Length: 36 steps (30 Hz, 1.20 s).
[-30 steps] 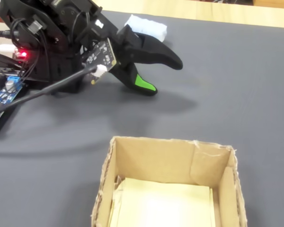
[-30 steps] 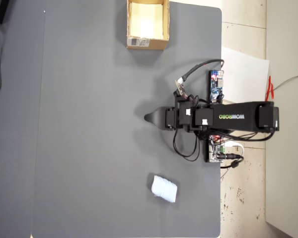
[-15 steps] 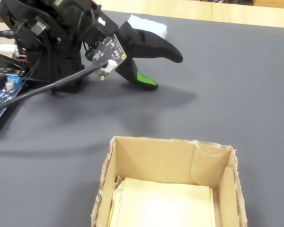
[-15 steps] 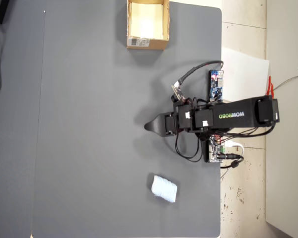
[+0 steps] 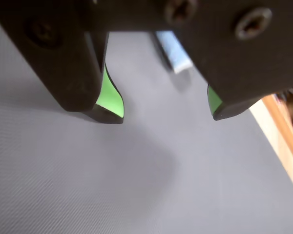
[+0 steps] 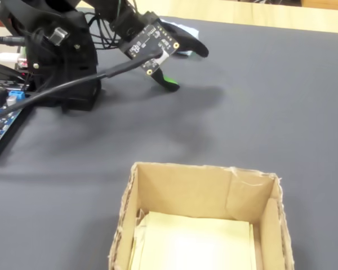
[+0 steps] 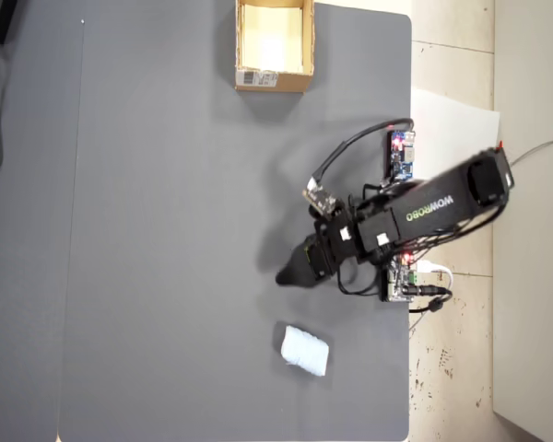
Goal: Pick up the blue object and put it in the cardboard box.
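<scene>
The blue object (image 7: 305,350) is a pale, soft block lying flat on the grey mat near the mat's lower edge in the overhead view. My gripper (image 7: 284,274) hovers above the mat, well apart from the block and up-left of it. In the wrist view the gripper (image 5: 167,111) is open, its green-padded fingertips (image 5: 111,97) wide apart with only mat between them; the blue object (image 5: 175,51) lies beyond, partly hidden by the gripper body. The cardboard box (image 7: 273,79) stands at the mat's top edge, open side up. The fixed view shows the box (image 6: 180,188) in front and the gripper (image 6: 185,66) behind.
The arm's base with cables and small circuit boards (image 7: 401,157) sits at the mat's right edge in the overhead view. In the fixed view the base (image 6: 56,62) is at upper left. A wooden table edge (image 5: 283,131) runs along the right of the wrist view.
</scene>
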Each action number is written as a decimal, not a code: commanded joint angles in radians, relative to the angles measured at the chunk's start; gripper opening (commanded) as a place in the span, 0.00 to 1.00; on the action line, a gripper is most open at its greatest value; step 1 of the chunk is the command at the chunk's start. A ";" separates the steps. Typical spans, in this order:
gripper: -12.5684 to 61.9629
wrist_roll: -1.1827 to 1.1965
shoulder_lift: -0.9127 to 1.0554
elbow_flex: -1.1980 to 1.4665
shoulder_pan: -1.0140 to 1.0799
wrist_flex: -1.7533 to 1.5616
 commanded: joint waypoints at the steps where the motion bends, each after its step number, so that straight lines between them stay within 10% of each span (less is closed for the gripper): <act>1: 0.62 0.071 0.084 -0.018 -0.037 0.060; 36: 0.62 0.061 -0.129 -0.566 -0.430 0.506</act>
